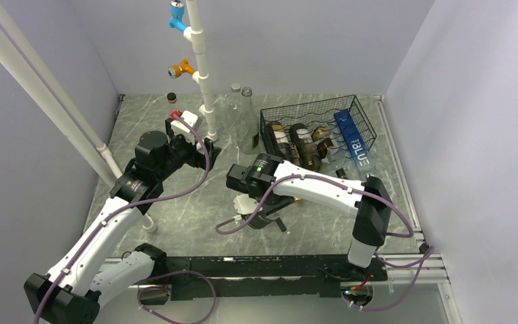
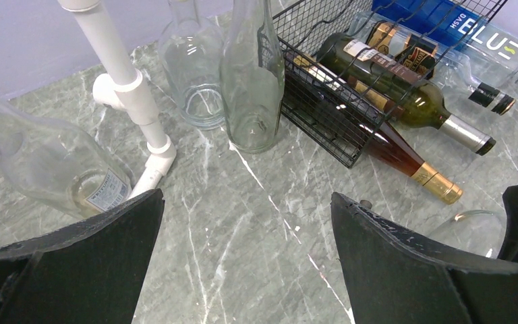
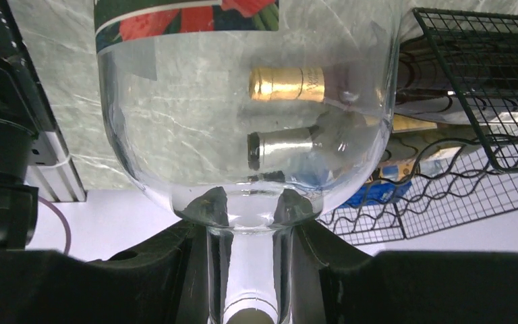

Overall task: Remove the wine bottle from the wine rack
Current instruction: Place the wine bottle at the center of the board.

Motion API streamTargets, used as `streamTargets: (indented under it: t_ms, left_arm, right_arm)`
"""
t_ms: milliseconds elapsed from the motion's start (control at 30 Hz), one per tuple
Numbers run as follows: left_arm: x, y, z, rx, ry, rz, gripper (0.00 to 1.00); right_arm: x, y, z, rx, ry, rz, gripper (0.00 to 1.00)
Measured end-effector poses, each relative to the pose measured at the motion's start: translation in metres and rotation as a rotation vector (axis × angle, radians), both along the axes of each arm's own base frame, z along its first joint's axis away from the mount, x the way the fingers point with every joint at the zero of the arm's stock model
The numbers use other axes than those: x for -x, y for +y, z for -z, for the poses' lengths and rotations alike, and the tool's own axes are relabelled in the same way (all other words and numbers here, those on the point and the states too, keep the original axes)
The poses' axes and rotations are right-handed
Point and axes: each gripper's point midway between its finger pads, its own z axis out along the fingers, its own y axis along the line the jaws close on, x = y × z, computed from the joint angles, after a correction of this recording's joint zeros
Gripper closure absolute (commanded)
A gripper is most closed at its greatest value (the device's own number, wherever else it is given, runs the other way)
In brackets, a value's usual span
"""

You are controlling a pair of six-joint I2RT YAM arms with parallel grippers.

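The black wire-mesh wine rack (image 1: 317, 128) stands at the back right of the table and holds several dark bottles (image 1: 305, 145) and a blue "BLUE" bottle (image 1: 354, 142). It also shows in the left wrist view (image 2: 324, 108) and the right wrist view (image 3: 485, 81). My right gripper (image 3: 253, 202) is shut on the neck of a clear glass wine bottle (image 3: 243, 101) with a red and green label, held in front of the rack. In the top view this gripper (image 1: 260, 214) is in front of the rack and the arm hides most of the bottle. My left gripper (image 2: 246, 202) is open and empty above bare table (image 1: 202, 145).
A white pipe stand (image 1: 202, 74) rises at the back centre. Two empty clear bottles (image 1: 246, 121) (image 1: 235, 100) stand beside the rack. A clear labelled bottle (image 2: 54, 169) stands near the pipe foot. A small bottle (image 1: 172, 99) stands at the back left. Walls close in three sides.
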Motion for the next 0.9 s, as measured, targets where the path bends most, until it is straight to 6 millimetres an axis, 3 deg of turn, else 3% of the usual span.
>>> streamTargets:
  t_ms: [300,900]
  left_arm:
    - [0.000,0.000,0.000,0.000,0.000,0.000,0.01]
    - [0.000,0.000,0.000,0.000,0.000,0.000,0.01]
  right_arm:
    - [-0.006,-0.005,-0.003,0.088,-0.085,-0.068,0.99]
    - [-0.011,0.002,-0.006,0.168,-0.164,-0.163,0.84]
